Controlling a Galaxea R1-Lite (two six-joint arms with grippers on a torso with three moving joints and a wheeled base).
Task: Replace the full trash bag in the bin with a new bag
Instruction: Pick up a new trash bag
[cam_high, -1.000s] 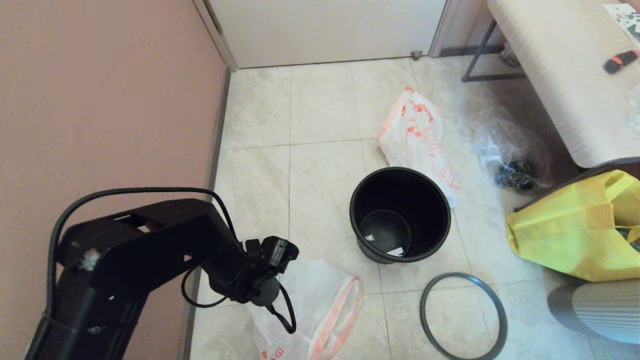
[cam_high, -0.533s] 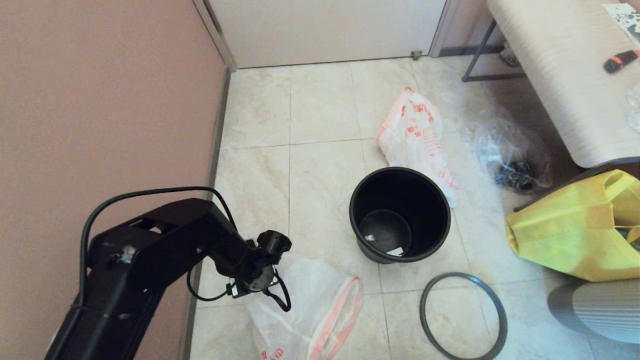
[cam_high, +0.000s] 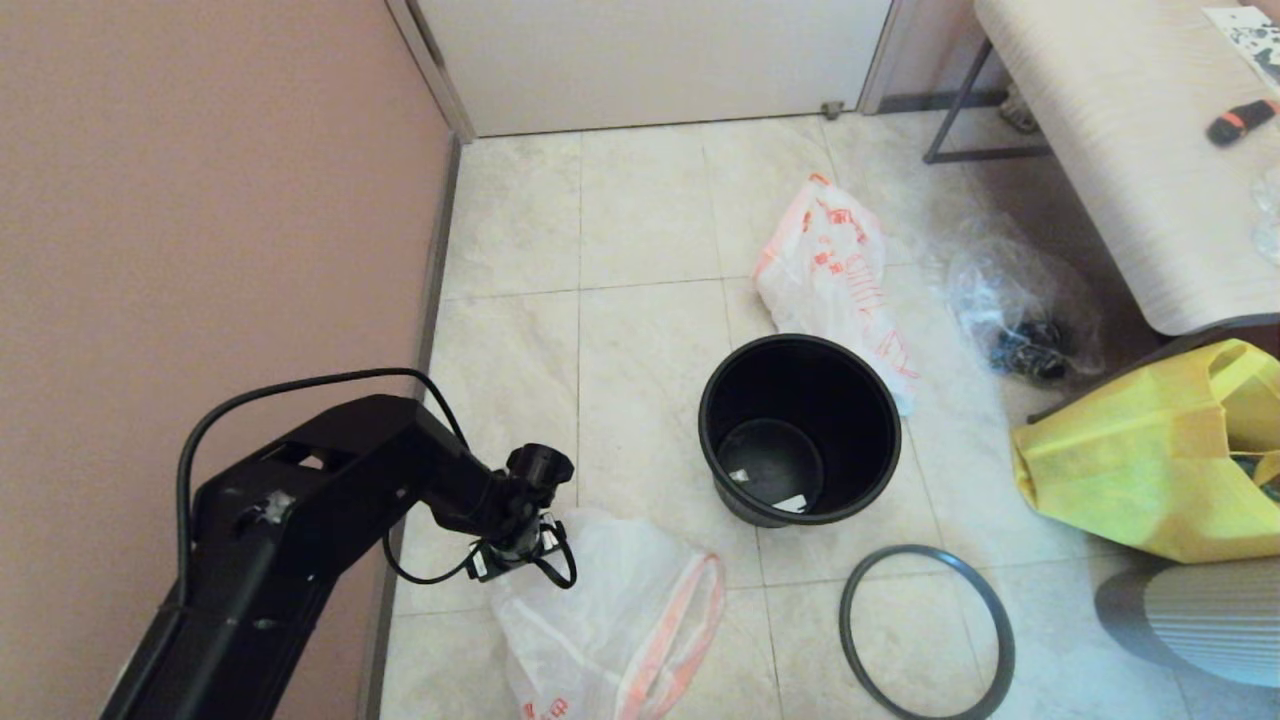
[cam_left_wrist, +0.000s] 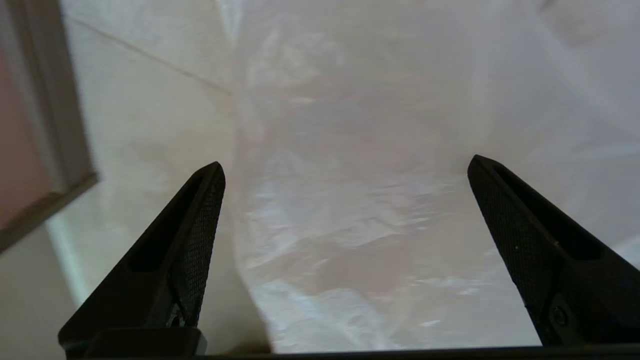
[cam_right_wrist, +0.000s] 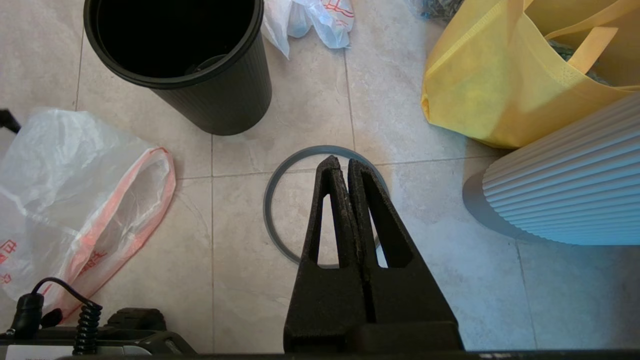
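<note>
The black bin (cam_high: 800, 430) stands empty on the tiled floor, and its dark grey hoop (cam_high: 925, 630) lies flat in front of it. Behind the bin lies the full trash bag (cam_high: 830, 270), white with orange print. The limp new bag (cam_high: 610, 620) is spread on the floor to the bin's front left. My left gripper (cam_left_wrist: 345, 161) hangs open just above the new bag (cam_left_wrist: 360, 225), its plastic filling the space between the fingers. My right gripper (cam_right_wrist: 340, 162) is shut on nothing, hovering over the hoop (cam_right_wrist: 272, 200); it does not show in the head view.
A clear crinkled bag (cam_high: 1010, 310) of dark items and a yellow fabric bag (cam_high: 1150, 450) lie to the right. A white ribbed object (cam_high: 1200, 620) stands near the front right. A bench (cam_high: 1120, 150) runs along the right, a pink wall (cam_high: 200, 200) along the left.
My left arm has lowered its wrist and turned it down over the new bag's near edge. Bin, hoop and bags have not moved.
</note>
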